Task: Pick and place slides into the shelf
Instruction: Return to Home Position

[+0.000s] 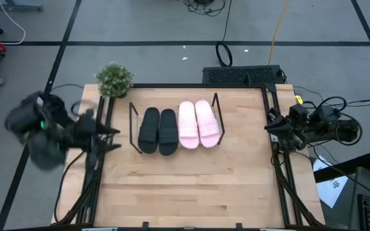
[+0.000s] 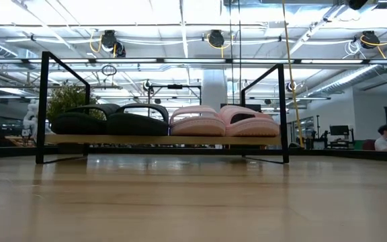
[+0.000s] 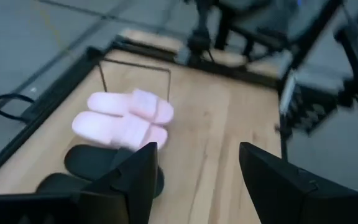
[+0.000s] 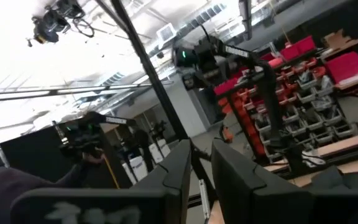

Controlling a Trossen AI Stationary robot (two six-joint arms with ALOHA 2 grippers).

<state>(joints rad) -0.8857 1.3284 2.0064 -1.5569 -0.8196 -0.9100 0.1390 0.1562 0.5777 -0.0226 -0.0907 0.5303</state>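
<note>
Slides [image 1: 187, 125], black pair beside pink, sit in the shelf [image 1: 132, 125]. My left gripper [image 1: 117, 138] hangs at the desk's [image 1: 185, 186] left edge, fingers spread; right gripper [image 1: 268, 128] opposite, fingers narrowly parted.

Flat, bright overhead light falls on the pale wooden counter [image 1: 191, 186], leaving only faint shadows beside the thin black wire shelf [image 1: 132, 128]. From counter height, long white ceiling strip lamps [image 2: 180, 10] glare above it, and the wood carries a dull sheen. The left arm's dark fingers [image 3: 138, 180], spread apart, look blurred. Ahead of them the pale pink slides [image 3: 123, 121] smear softly. The right wrist view washes out against the bright white ceiling [image 4: 42, 68].
</note>
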